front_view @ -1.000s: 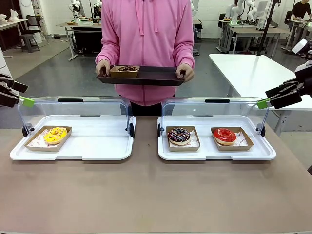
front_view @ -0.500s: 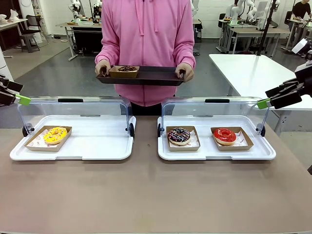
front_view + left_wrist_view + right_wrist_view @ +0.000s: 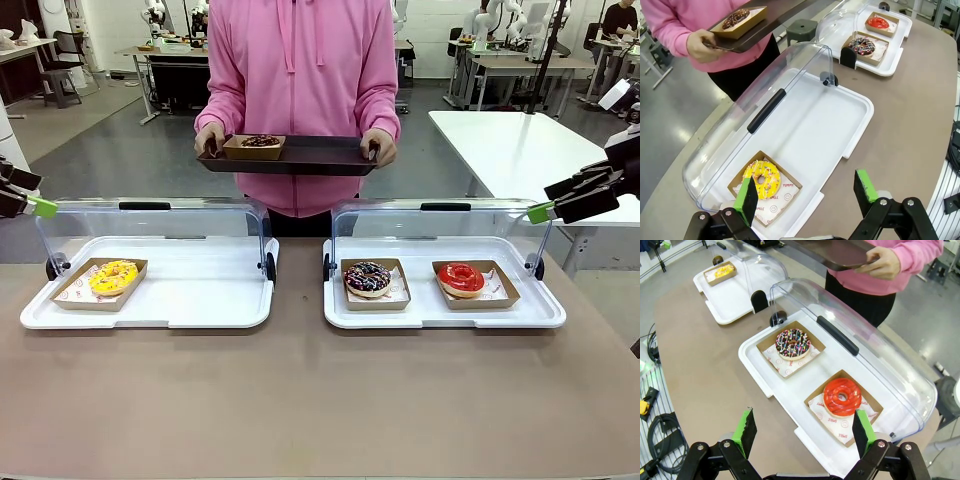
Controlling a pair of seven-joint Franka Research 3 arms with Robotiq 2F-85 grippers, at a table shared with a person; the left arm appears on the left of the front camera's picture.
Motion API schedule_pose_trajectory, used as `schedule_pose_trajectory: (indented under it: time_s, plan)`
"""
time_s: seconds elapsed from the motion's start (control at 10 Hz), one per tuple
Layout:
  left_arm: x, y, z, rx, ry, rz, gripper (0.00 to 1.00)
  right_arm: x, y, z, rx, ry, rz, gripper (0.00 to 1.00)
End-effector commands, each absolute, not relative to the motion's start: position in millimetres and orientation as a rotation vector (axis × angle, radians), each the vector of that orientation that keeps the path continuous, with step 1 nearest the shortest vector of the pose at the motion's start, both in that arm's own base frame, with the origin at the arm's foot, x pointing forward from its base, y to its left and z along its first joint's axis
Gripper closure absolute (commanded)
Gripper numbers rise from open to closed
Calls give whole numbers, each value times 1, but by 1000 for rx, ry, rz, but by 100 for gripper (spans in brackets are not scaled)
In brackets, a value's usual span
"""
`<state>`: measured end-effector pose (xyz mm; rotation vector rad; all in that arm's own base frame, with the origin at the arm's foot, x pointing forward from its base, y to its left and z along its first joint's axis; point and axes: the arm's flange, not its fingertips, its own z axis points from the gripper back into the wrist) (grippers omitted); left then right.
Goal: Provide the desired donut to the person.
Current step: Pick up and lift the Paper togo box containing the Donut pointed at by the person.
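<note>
Presently: both claws spread and empty; three donuts lie on the table.
At the left edge, left claw (image 3: 40, 195); lower left, yellow donut (image 3: 113, 276); top centre, the person (image 3: 297, 80) holding a dark tray (image 3: 320, 155); right of centre, sprinkled donut (image 3: 368, 277), red donut (image 3: 460, 279); right edge, right claw (image 3: 545, 200).

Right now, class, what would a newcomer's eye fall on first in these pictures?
The person in bright pink stands at the far side, holding a dark tray with a chocolate donut. On the table, the left display case holds a yellow donut, the right case a sprinkled donut and a red donut.
</note>
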<state>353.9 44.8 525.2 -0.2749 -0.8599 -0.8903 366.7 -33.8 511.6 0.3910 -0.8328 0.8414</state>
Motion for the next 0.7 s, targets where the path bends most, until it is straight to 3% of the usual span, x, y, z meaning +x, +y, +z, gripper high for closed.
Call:
schedule_pose_trajectory:
  time_s: [0.0,0.6]
  plan:
    - [354,45,526,-277,-868,-878,0,367,-34,510,396,-830,854,0]
    - [354,45,526,-277,-868,-878,0,367,-34,510,396,-830,854,0]
